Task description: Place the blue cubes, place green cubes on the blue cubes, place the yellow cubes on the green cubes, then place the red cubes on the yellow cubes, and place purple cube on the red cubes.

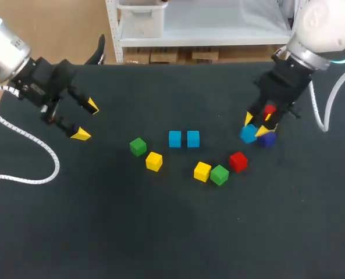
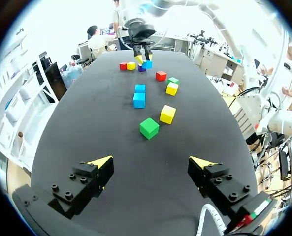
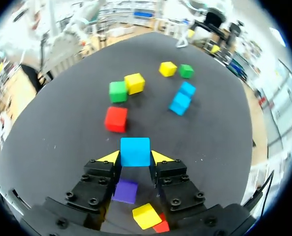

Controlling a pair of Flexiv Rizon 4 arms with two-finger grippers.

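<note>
My right gripper (image 1: pixel 255 125) is shut on a blue cube (image 3: pixel 135 151), low at the table's right. Just behind its fingers lie a purple cube (image 3: pixel 125 191), a yellow cube (image 3: pixel 146 216) and a red cube (image 3: pixel 161 226). Two blue cubes (image 1: pixel 174 139) (image 1: pixel 193 139) sit side by side mid-table. To their left lie a green cube (image 1: pixel 138 146) and a yellow cube (image 1: pixel 153 161). A yellow cube (image 1: pixel 202 171), a green cube (image 1: pixel 219 175) and a red cube (image 1: pixel 238 161) lie in front of them. My left gripper (image 1: pixel 86 120) hangs open and empty at the left.
The black table (image 1: pixel 102 221) has free room along its front and at its far left. A white cable (image 1: pixel 27 174) from my left arm loops over the table's left edge.
</note>
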